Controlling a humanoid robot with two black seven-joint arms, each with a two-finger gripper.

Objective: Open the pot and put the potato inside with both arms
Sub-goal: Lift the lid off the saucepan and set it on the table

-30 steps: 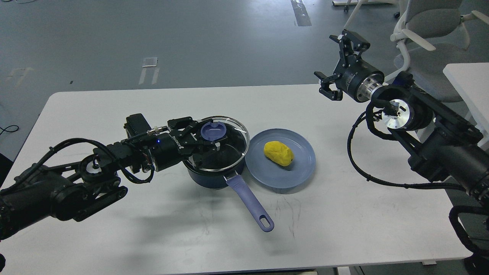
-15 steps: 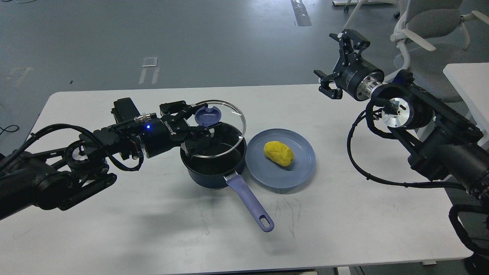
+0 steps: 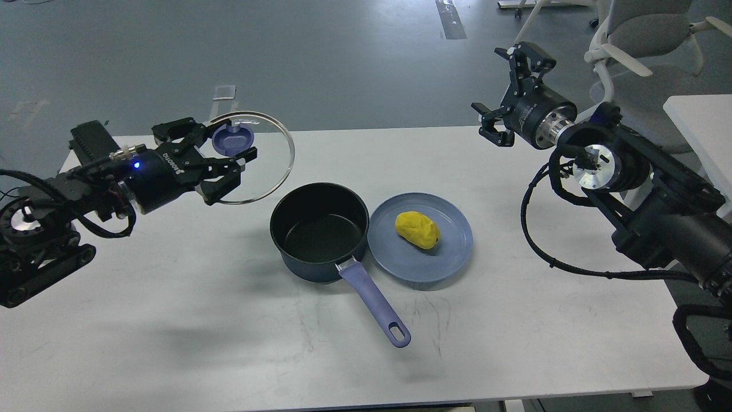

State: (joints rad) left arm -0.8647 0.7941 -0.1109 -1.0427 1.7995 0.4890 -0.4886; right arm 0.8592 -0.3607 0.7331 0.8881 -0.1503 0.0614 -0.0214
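The dark navy pot stands uncovered at the table's middle, its black inside bare, its lavender handle pointing toward me and to the right. The yellow potato lies on a round blue plate just right of the pot. My left gripper is shut on the lavender knob of the glass lid and holds it in the air, tilted, up and left of the pot. My right gripper is open and empty, high above the table's far right edge.
The white table carries only the pot and plate. Its far edge runs just behind my left gripper. Grey office chairs and a second white table stand at the back right, behind my right arm.
My left gripper has lifted the lid off the pot and carried it up and to the left. The pot's inside now shows. My right arm has barely moved.
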